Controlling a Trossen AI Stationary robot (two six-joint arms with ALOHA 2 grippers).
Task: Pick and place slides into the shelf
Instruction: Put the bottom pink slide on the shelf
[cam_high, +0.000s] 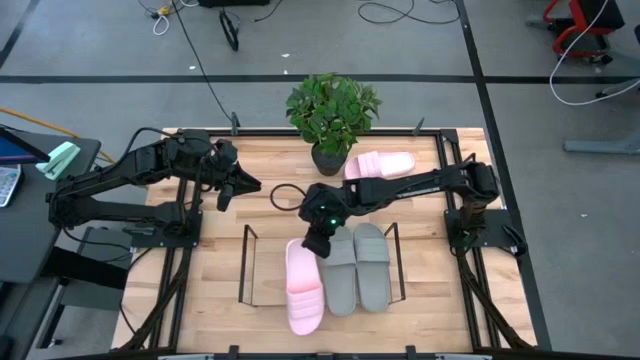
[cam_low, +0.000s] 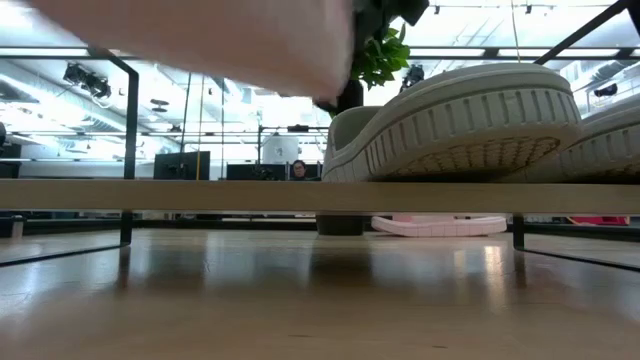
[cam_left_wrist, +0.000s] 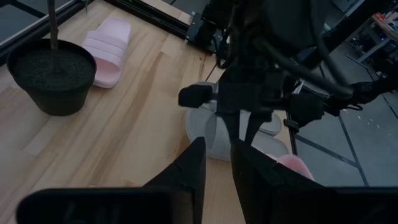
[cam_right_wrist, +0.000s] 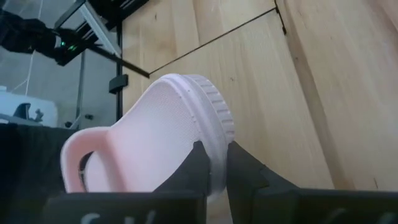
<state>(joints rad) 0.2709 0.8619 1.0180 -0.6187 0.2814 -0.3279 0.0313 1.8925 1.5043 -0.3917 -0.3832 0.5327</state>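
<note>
My right gripper (cam_high: 318, 243) is over the far end of a pale pink slide (cam_high: 305, 288) and shut on it; the slide is held lengthwise above the black wire shelf (cam_high: 245, 265). Two grey slides (cam_high: 357, 268) lie side by side on the shelf just right of it, their soles (cam_low: 470, 125) resting on its front bar (cam_low: 200, 195). The second pink slide (cam_high: 380, 164) lies flat on the table by the plant. My left gripper (cam_high: 243, 186) hangs open and empty above the table, left of the shelf's far end. My right gripper pinches the raised side rim of the pink slide's sole (cam_right_wrist: 214, 140) between its two fingers, near the slide's far end. The fingers slant down from the far right. The slide's near end (cam_low: 200, 40) shows well above the shelf's front bar.
A potted plant (cam_high: 332, 110) stands at the table's far edge, close behind my right arm. The black rail frame (cam_high: 440, 150) edges the table. The left part of the shelf (cam_high: 268, 265) shows bare wood. A person sits far off in the room (cam_low: 298, 170).
</note>
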